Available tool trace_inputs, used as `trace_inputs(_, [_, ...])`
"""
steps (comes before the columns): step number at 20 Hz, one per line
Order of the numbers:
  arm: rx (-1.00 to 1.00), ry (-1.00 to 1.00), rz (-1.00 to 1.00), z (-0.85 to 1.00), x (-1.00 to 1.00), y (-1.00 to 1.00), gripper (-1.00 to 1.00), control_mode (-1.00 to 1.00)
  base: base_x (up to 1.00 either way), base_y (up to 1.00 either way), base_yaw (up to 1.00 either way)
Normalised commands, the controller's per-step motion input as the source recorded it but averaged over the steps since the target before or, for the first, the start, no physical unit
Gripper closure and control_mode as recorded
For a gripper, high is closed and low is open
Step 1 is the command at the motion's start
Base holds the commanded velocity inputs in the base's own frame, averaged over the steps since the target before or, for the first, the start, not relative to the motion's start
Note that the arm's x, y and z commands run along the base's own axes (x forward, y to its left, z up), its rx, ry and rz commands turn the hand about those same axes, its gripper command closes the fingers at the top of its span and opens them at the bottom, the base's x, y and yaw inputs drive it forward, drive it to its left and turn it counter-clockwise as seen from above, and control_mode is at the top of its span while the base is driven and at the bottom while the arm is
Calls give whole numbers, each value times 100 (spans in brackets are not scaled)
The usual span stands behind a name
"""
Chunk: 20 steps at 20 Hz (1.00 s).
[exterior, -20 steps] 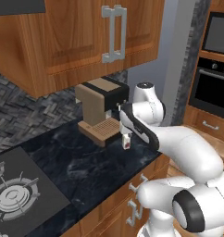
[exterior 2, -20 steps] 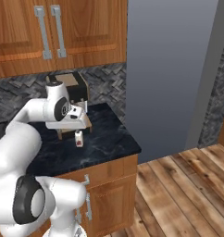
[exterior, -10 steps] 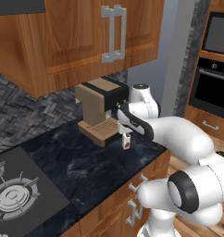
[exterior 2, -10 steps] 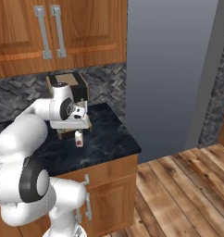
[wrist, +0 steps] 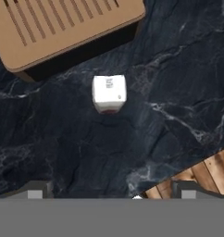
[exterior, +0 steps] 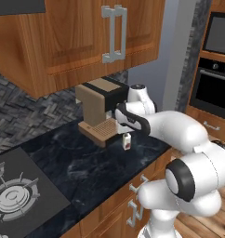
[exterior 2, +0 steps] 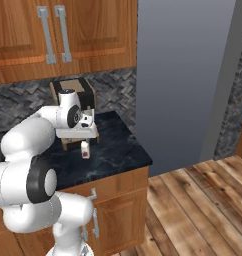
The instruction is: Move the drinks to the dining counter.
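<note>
Small white boxy carton with red mark (wrist: 109, 94) upright beside tan coffee machine (exterior: 101, 111); gripper (wrist: 109, 190) above, jaws wide, empty. Centre, descend straight.

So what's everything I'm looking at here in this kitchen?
carton: one, white with a red mark, upright on the counter beside the coffee machine.
coffee machine: one, tan and black, at the back of the counter.
counter: one, black marble look, over wooden drawers.
gas hob: one, grey, at the counter's left end.
wall cabinets: brown wood, grey handles, above the counter.
oven: one, dark, built in at far right.
fridge: one, grey, tall, right of the counter.
gripper: one, dark tips, apart, above the carton.
</note>
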Motion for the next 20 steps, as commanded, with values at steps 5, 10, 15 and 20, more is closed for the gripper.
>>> trace_inputs(5, [0, 1, 0, -19, 25, 3, -100, -100, 0, 0, 0])
trace_inputs(10, [0, 0, 0, -10, 14, 0, -100, -100, 0, 0, 0])
trace_inputs(15, [0, 0, 0, 0, 20, 8, -100, -100, 0, 0, 0])
trace_inputs(20, [4, 0, 0, -17, 11, 2, -100, -100, 0, 0, 0])
